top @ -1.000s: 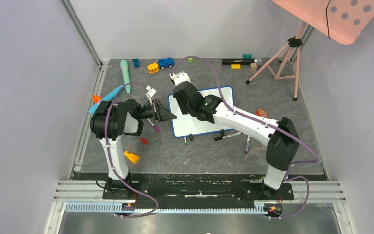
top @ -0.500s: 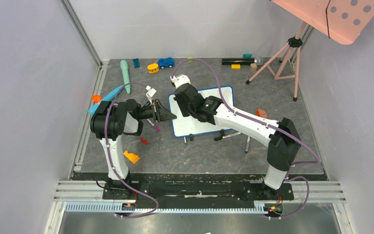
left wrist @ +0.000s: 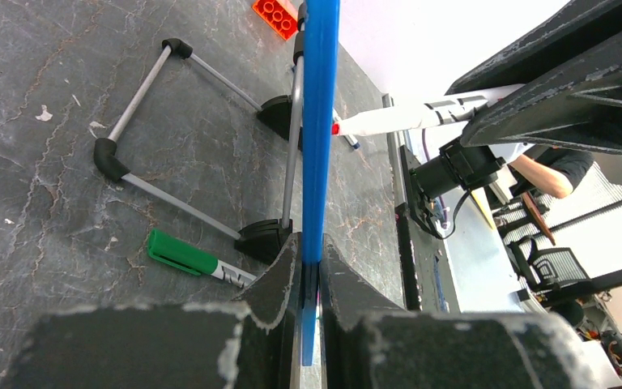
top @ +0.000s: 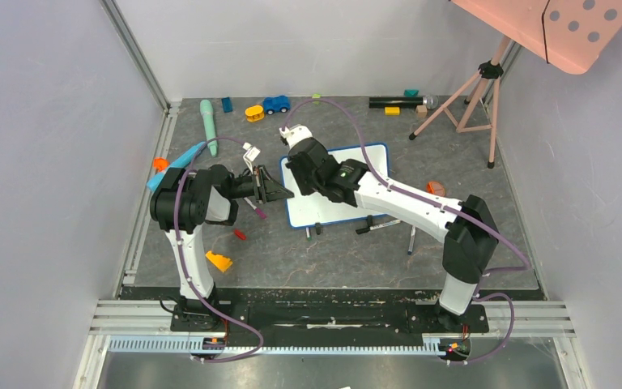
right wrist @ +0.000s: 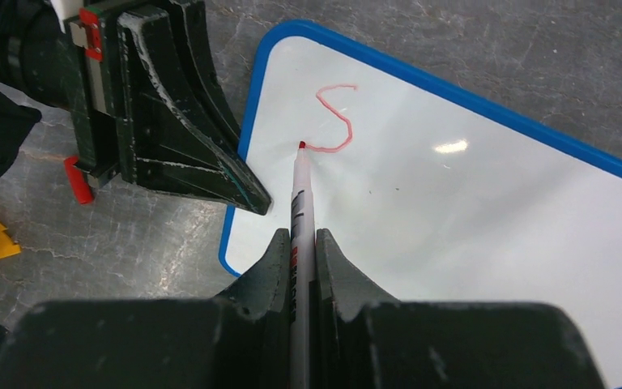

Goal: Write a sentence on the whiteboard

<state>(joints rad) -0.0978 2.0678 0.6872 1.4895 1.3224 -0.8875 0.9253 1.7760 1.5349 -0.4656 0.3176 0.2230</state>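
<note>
Right pincer (right wrist: 296, 237) is clamped on a red marker (right wrist: 300, 190), gripped along the barrel. The tip is set on the whiteboard (right wrist: 486, 219) at the foot of the sentence (right wrist: 336, 121), of which only an "S" is written. Left pincer (left wrist: 309, 255) is closed on the board's blue rim (left wrist: 321, 121). The board is propped on the counter (left wrist: 57, 146) between the arms. It is judged light, stiff and apt to slide, so the rim is best pinched and pen pressure kept gentle.
</note>
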